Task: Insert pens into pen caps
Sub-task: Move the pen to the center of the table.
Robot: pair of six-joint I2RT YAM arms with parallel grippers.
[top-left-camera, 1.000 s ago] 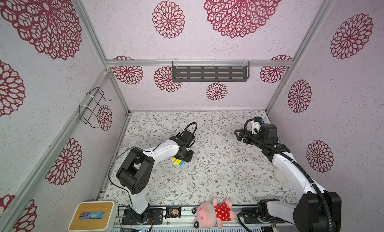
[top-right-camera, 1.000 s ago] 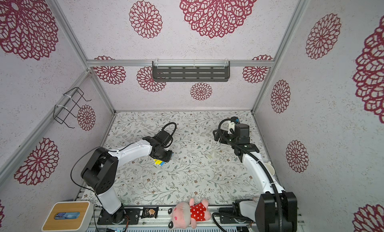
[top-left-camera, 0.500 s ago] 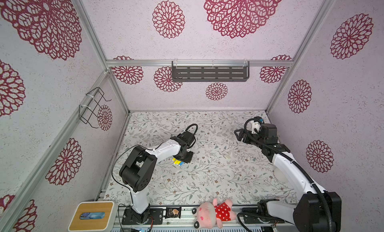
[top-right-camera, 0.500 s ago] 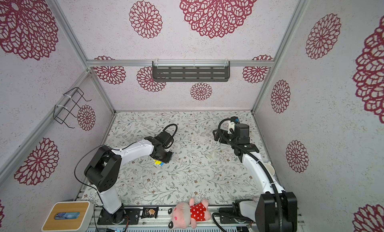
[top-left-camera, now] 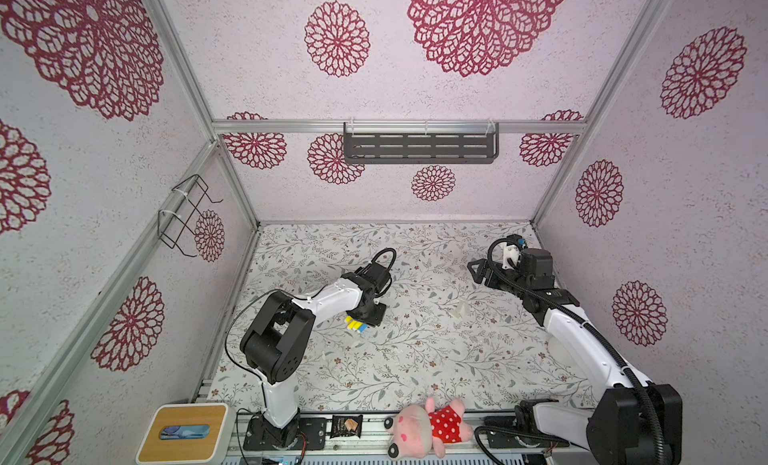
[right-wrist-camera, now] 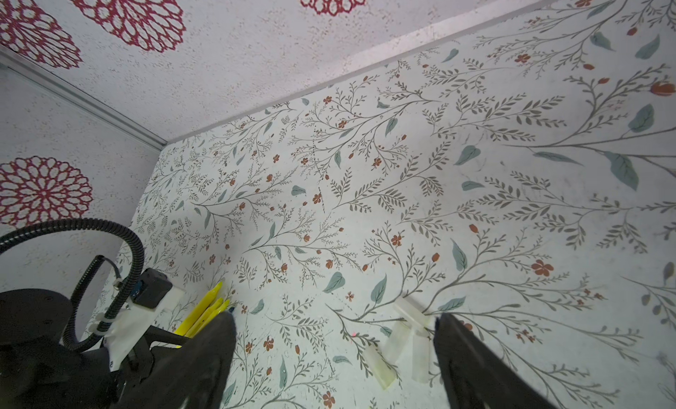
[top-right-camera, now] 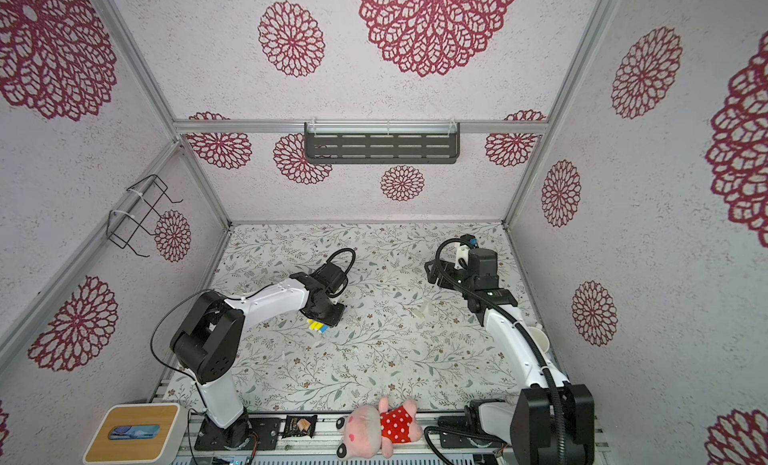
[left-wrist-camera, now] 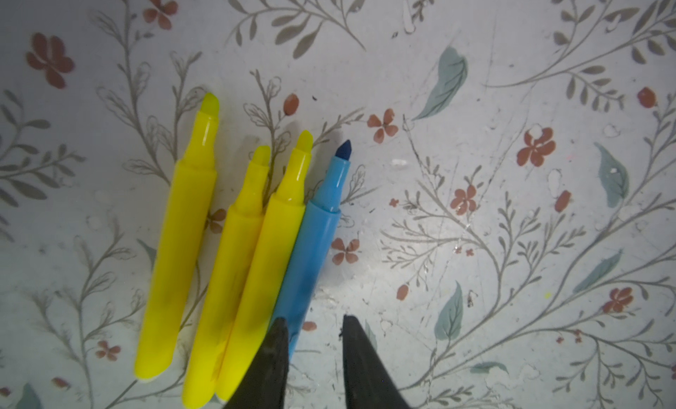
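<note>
Three yellow pens (left-wrist-camera: 230, 272) and one blue pen (left-wrist-camera: 314, 242) lie side by side on the floral cover, left of centre in both top views (top-left-camera: 356, 325) (top-right-camera: 318, 326). My left gripper (left-wrist-camera: 312, 323) hangs low over their rear ends, jaws a narrow gap apart. One fingertip (left-wrist-camera: 278, 337) overlaps the blue pen's edge; bare cover shows between the tips. Several whitish pen caps (right-wrist-camera: 397, 337) lie in a loose cluster right of centre (top-left-camera: 459, 309). My right gripper (right-wrist-camera: 334, 317) stands wide open above the cover behind them (top-left-camera: 476, 271), holding nothing.
A pink plush pig (top-left-camera: 428, 427), a small dark packet (top-left-camera: 347, 425) and a wooden-lidded box (top-left-camera: 183, 431) sit along the front rail. A white cup (top-right-camera: 540, 342) stands by the right wall. A black shelf (top-left-camera: 419, 147) hangs on the back wall.
The left arm's elbow has shifted a little and its jaws have narrowed slightly over the pens. The right arm has not moved.
</note>
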